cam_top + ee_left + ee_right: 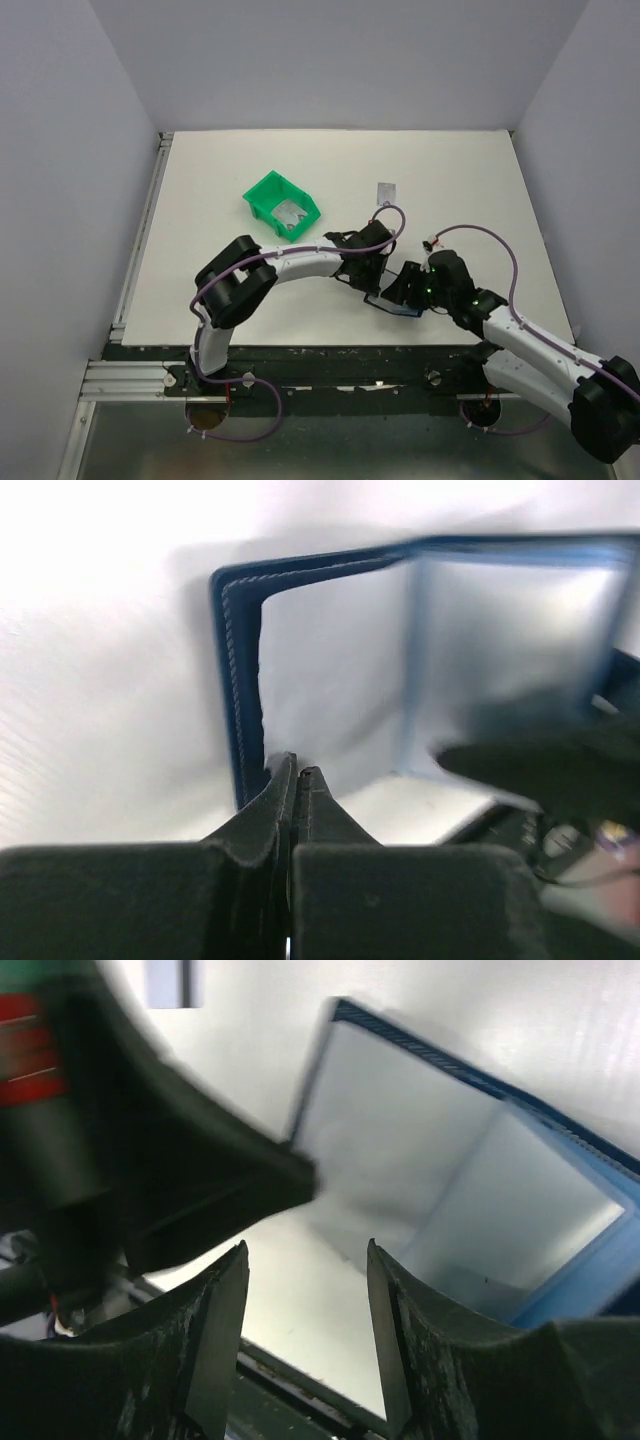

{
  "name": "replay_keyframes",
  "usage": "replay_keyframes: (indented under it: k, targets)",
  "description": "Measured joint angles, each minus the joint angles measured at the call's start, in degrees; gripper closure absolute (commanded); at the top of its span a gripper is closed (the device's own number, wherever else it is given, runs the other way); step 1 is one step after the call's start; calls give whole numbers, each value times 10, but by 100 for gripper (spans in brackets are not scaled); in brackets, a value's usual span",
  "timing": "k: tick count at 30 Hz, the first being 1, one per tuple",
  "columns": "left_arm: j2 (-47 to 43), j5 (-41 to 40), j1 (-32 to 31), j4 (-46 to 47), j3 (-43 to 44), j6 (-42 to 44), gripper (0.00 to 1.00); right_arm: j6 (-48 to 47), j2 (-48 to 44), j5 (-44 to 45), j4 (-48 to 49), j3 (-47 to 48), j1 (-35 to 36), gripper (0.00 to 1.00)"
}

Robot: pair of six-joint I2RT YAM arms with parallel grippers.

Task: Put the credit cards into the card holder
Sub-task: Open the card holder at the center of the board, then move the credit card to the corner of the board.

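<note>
The dark navy card holder (235, 680) stands unfolded, its pale inner pockets (400, 1150) showing. In the top view it is mostly hidden under both grippers, with only a blue edge (393, 306) visible. My left gripper (296, 770) is shut, its tips pinching the near edge of one flap. My right gripper (305, 1250) is open and empty, just in front of the holder's inside. It shows as a dark blur (540, 765) in the left wrist view. One pale grey credit card (386, 191) lies flat on the table beyond the grippers. Its black stripe shows in the right wrist view (172, 984).
A green plastic bin (268, 192) stands at the middle left with a pale flat card-like piece (291, 212) inside. The white table's front edge (330, 345) runs just on my side of the grippers. Grey walls close the sides and back.
</note>
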Motion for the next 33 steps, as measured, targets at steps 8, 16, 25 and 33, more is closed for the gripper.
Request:
replay_keyframes:
  k: [8, 16, 25, 33]
  targets:
    - [33, -20, 11, -9, 7, 2, 100, -7, -46, -17, -9, 3, 5, 51]
    - [33, -25, 11, -16, 10, 2, 100, 6, -73, 40, -89, 14, 5, 62]
    - [26, -32, 11, -21, 7, 2, 100, 32, -88, 121, -172, 27, 5, 62]
    - [17, -37, 11, -22, -2, 2, 100, 40, -74, 148, -200, 34, 5, 62]
